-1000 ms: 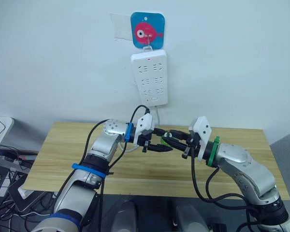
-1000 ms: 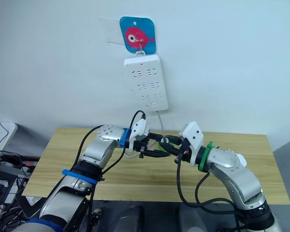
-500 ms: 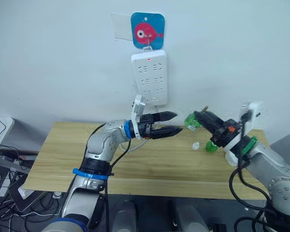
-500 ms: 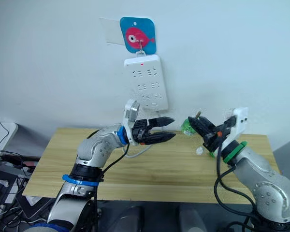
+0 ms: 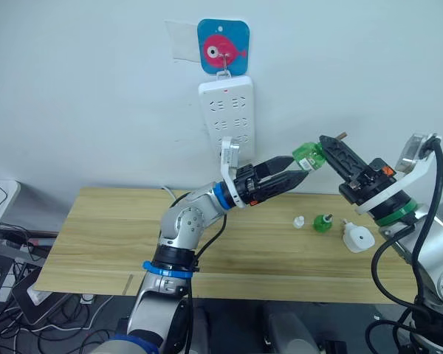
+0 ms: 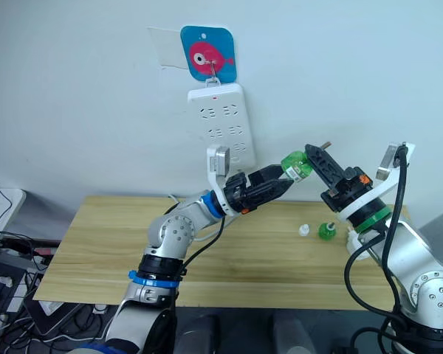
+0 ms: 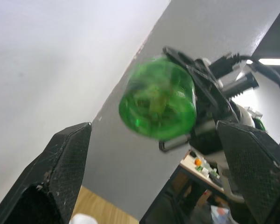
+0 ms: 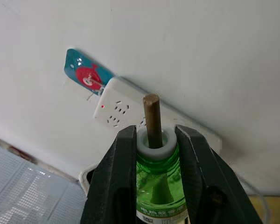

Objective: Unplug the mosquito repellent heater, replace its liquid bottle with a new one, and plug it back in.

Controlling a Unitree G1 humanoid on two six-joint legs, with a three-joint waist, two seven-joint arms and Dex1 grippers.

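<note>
Both hands [image 5: 299,168] now higher, farther apart.

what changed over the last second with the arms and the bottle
A second ago both grippers met low over the table. Since then the right gripper has lifted a green bottle up and the left gripper, open, has risen to its base. The heater, a second green bottle and a small white cap now lie uncovered on the table. The power strip stayed on the wall.
</note>
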